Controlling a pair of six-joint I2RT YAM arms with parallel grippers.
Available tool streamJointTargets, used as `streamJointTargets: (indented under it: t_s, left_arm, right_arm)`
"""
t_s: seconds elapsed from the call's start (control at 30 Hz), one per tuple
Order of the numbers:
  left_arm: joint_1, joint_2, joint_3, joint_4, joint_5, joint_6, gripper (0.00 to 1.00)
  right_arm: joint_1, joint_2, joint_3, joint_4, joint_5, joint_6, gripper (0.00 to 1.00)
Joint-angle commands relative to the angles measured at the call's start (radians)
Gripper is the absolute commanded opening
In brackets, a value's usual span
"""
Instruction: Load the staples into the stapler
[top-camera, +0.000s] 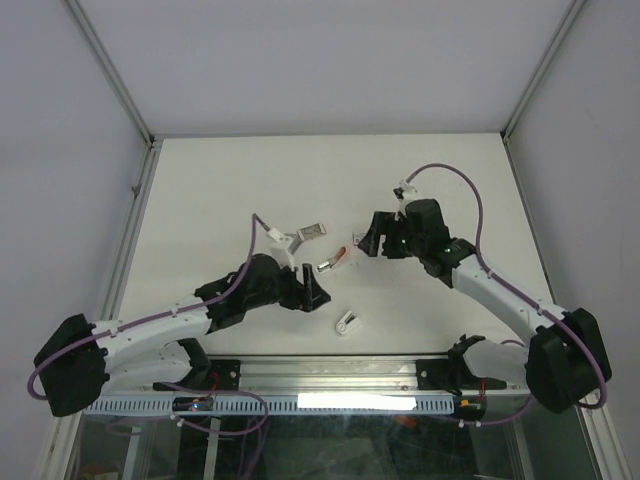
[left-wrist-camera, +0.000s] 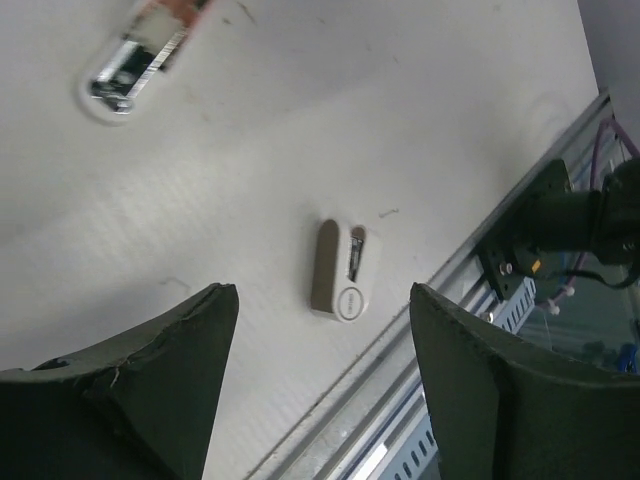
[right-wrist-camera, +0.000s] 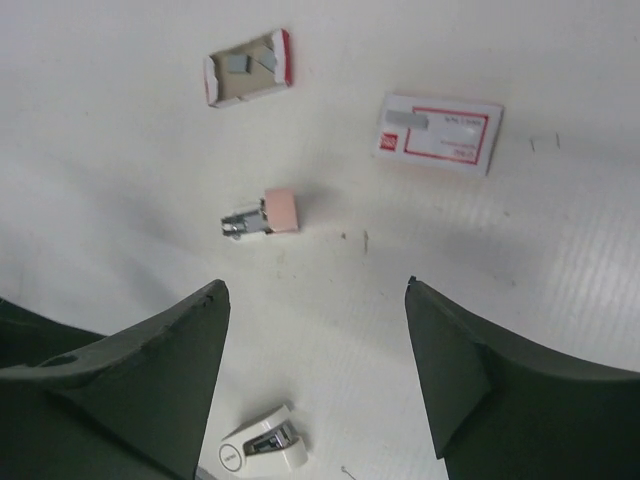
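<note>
Top external | stapler (top-camera: 347, 321) at 4 o'clock of left pincer (top-camera: 318, 292) | it and right pincer (top-camera: 362, 243) agape, empty | advise: straddle squarely, squeeze gently

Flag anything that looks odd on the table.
The staple box lies open, a flat red-printed card apart from it. A small pink-and-metal piece lies loose, away from the stapler; whether it came off it is unclear.

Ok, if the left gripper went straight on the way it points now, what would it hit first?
Most likely the stapler, lying on the table almost centred ahead of the open left gripper in its wrist view. Depth is unclear, so it might land on bare table beside it.
</note>
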Motion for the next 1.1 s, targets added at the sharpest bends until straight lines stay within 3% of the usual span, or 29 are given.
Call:
streamJointTargets:
  t_s: [0.0,0.2,0.4,1.07]
  left_arm:
    - [-0.185,0.175,0.129,0.063,-0.163,0.007,0.71]
    - [-0.264,0.384,0.245,0.058,-0.295,-0.043,0.6]
    - [-0.277,0.487,0.312,0.029,-0.3,-0.038,0.55]
    - [-0.346,0.641,0.428,-0.094,-0.333,0.002,0.35]
  right_arm:
    - [-0.003,-0.089,-0.1,-0.01,0.088,0.021,0.74]
    - [-0.002,-0.148,-0.154,0.004,0.111,0.053,0.74]
    - [-0.003,-0.151,-0.161,0.005,0.122,0.044,0.74]
    - [-0.004,-0.132,-0.188,0.03,0.151,0.045,0.73]
